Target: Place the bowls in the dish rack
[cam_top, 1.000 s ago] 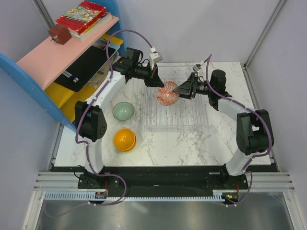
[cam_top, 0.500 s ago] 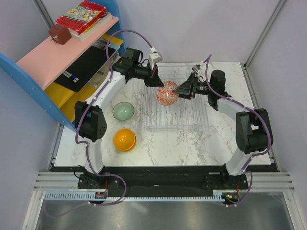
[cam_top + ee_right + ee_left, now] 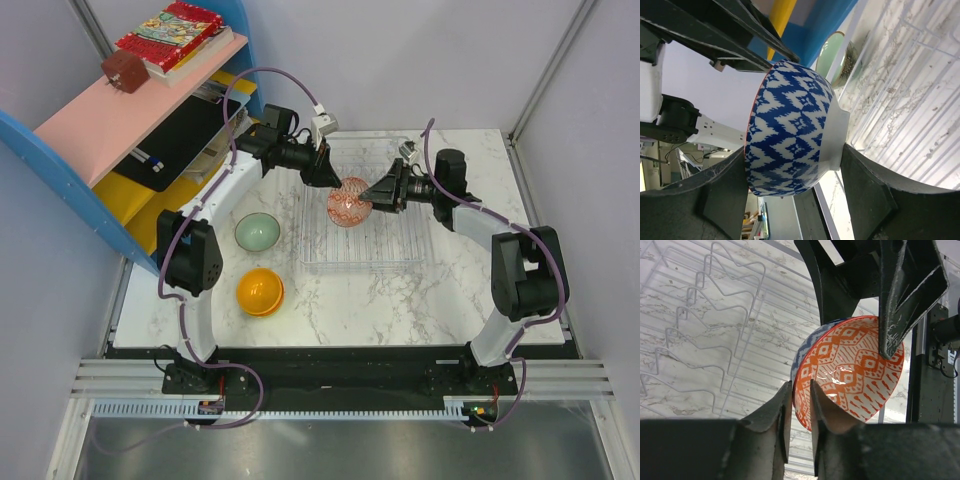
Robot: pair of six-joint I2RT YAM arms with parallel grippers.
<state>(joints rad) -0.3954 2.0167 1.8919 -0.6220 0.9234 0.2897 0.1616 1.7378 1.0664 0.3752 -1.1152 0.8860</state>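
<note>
Though apart, three bowls, one rack

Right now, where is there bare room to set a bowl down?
Free: the marble table in front of the dish rack, and the rack's near rows. Crowded: over the rack's middle, where left gripper and right gripper meet at the patterned bowl; green bowl and orange bowl lie left.
</note>
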